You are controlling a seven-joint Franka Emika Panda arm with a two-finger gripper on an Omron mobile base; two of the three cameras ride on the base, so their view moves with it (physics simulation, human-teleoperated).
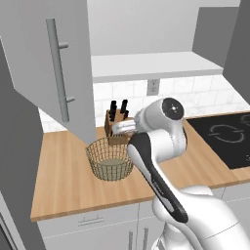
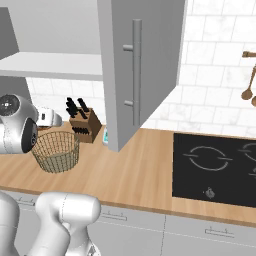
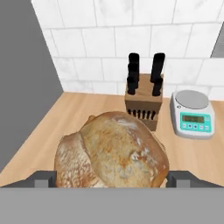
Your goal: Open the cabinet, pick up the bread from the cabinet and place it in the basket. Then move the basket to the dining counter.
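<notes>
item: bread [image 3: 113,151]. golden-brown lumpy roll with pale floury patches, seen large at the bottom of the hand view. it sits between the two dark finger tips [image 3: 43,178], one at each side of it. the fingers stand wide, spread to the loaf's full width, one against each flank. the gripper [image 3: 113,179] holds the bread.

item: basket [image 1: 110,158]. round tan wire basket with see-through mesh sides and a flat pale base. it stands upright on the wood counter [image 1: 68,176], in front of the knife block [image 1: 116,124] and just beside the arm's wrist in the left base view. nothing lies in it. in the right base view the basket [image 2: 56,150] is left of the knife block and below the white wrist.

item: cabinet [image 1: 53,63]. light grey wall cabinet above the basket. both doors stand swung open, each with a long vertical grey bar handle [image 2: 136,72]. its pale shelf [image 1: 156,66] is bare.

item: knife block, wooden, with black handles, against the white tiled wall [image 3: 109,39] behind the basket.

item: kitchen scale [image 3: 193,113], white with a teal panel and a round grey plate, just right of the knife block in the hand view.

item: black cooktop [image 2: 215,167], set in the wood counter, well to the right of the basket.

item: wooden utensils [image 2: 249,75], hanging on the tiled wall above the cooktop.
</notes>
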